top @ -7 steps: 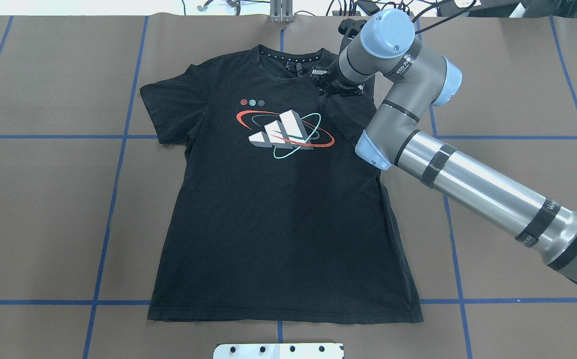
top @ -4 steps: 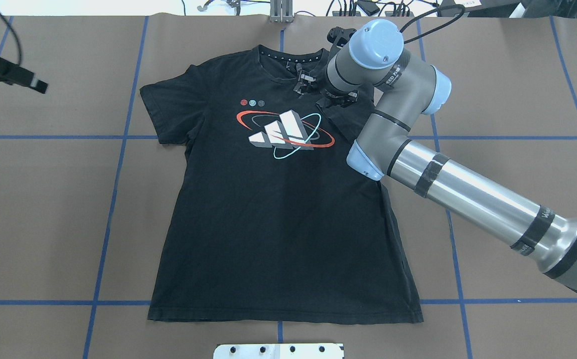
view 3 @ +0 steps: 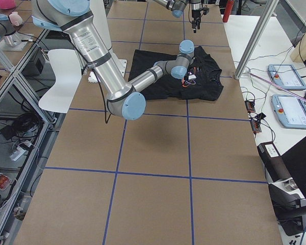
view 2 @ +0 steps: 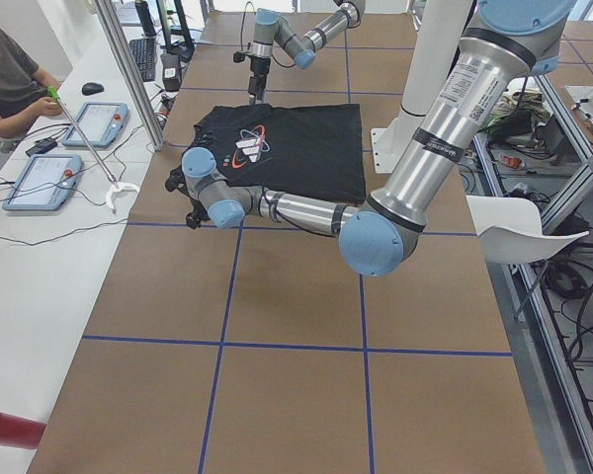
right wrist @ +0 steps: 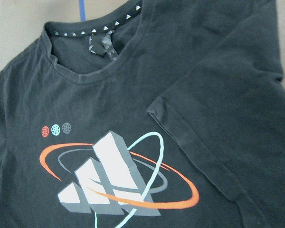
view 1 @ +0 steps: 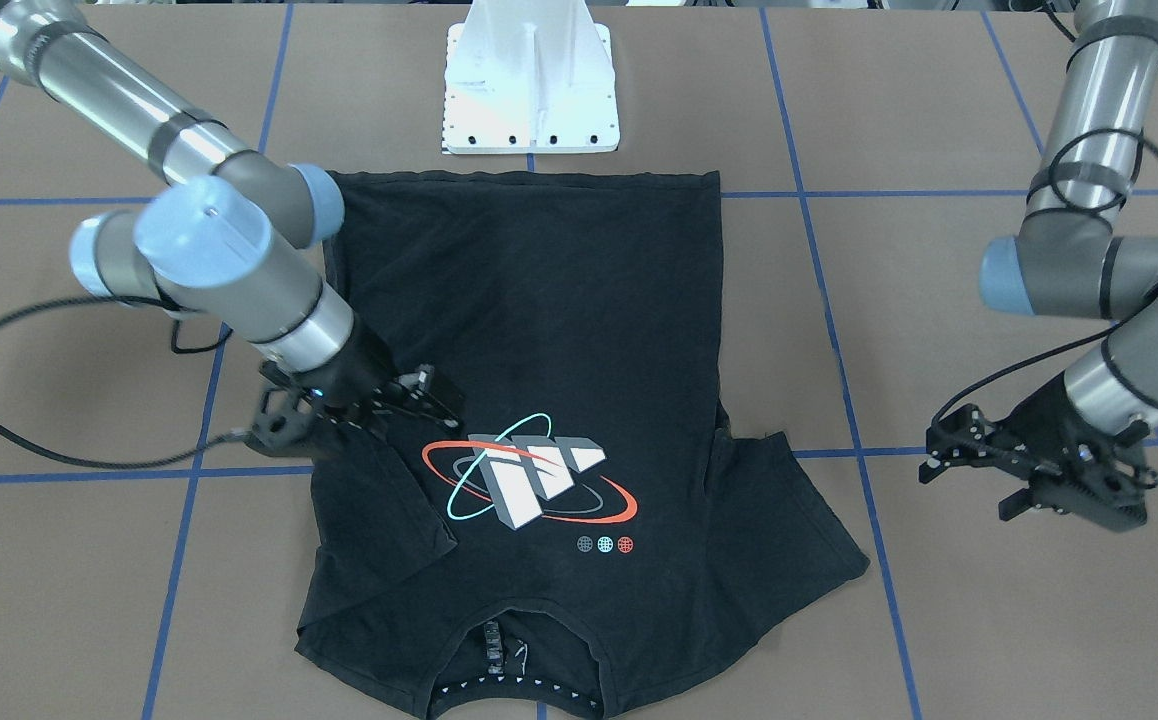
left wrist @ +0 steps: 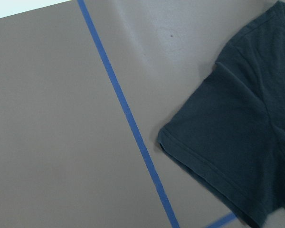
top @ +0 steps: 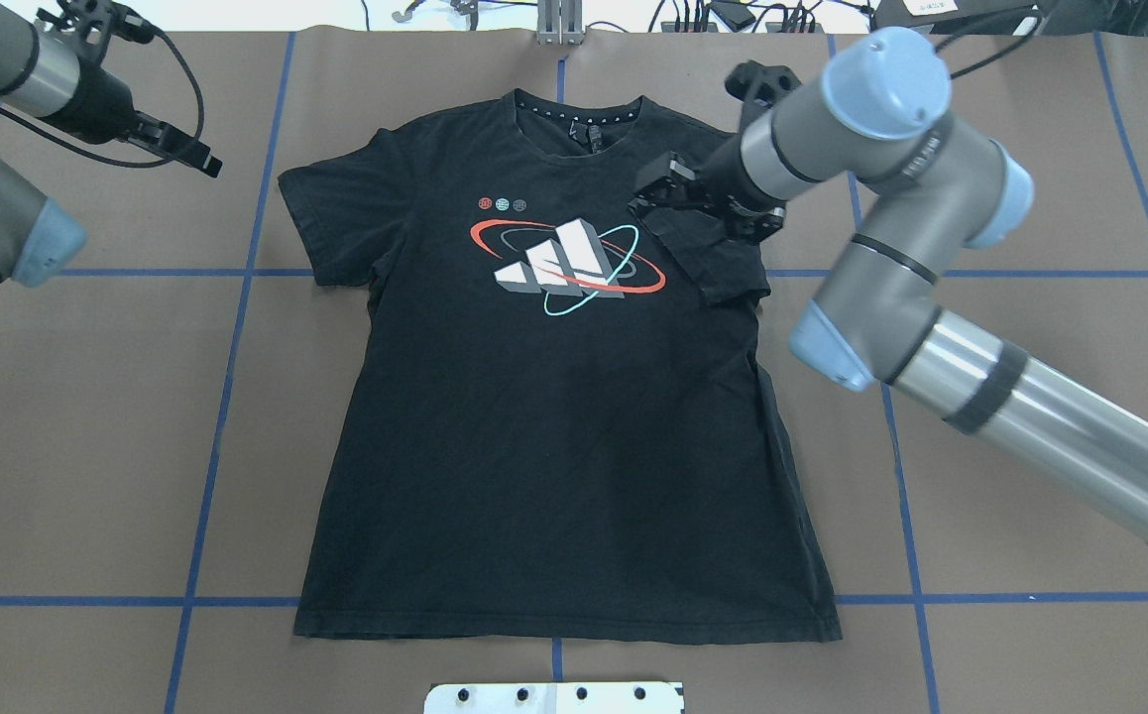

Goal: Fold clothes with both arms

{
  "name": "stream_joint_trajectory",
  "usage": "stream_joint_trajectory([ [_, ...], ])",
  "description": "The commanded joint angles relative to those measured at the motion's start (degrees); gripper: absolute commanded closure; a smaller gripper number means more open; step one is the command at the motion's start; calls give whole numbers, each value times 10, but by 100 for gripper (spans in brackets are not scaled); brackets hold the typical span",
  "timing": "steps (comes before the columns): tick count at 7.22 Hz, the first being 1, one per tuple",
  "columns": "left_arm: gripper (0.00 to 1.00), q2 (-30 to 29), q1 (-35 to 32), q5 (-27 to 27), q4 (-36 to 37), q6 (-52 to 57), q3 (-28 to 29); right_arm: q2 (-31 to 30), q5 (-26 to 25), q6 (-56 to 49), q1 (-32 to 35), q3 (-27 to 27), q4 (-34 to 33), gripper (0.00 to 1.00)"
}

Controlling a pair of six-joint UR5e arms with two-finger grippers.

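— Where is the shirt?

— It lies flat and front up in the middle of the table. The collar points away from the robot and the bottom hem lies near the base.

— And the sleeves?

— The one on the robot's right is folded in over the chest, with its hem just beside the graphic. The other sleeve lies spread out flat on the table.

— What is the right gripper doing?

— It sits over the inner edge of the folded sleeve, beside the graphic. Its jaws look apart and nothing is in them. The right wrist view shows the sleeve lying loose on the shirt. No finger touches the cloth.

— And the left gripper?

— It is off the shirt, over bare table near the flat sleeve and not touching it. Its jaws are spread too, and empty. The left wrist view takes in a blue tape line and that sleeve's hem.
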Motion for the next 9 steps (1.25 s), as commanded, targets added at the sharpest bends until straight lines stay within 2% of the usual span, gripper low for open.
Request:
stream_joint_trajectory([
  [1, 8, -60, 23, 45, -34, -1, 92, -83, 4, 1, 2, 93, -3, 0],
  [2, 14, -70, 26, 45, -36, -1, 108, -85, 2, 1, 2, 95, -3, 0],
  [4, 38, -77, 41, 45, -73, -4, 139, -87, -3, 1, 1, 91, -3, 0],
  [5, 39, -93, 48, 45, -74, -20, 154, -87, -4, 1, 1, 93, -3, 0],
  [9, 41, -95, 56, 45, -102, -25, 177, -87, -4, 1, 1, 90, -3, 0],
])
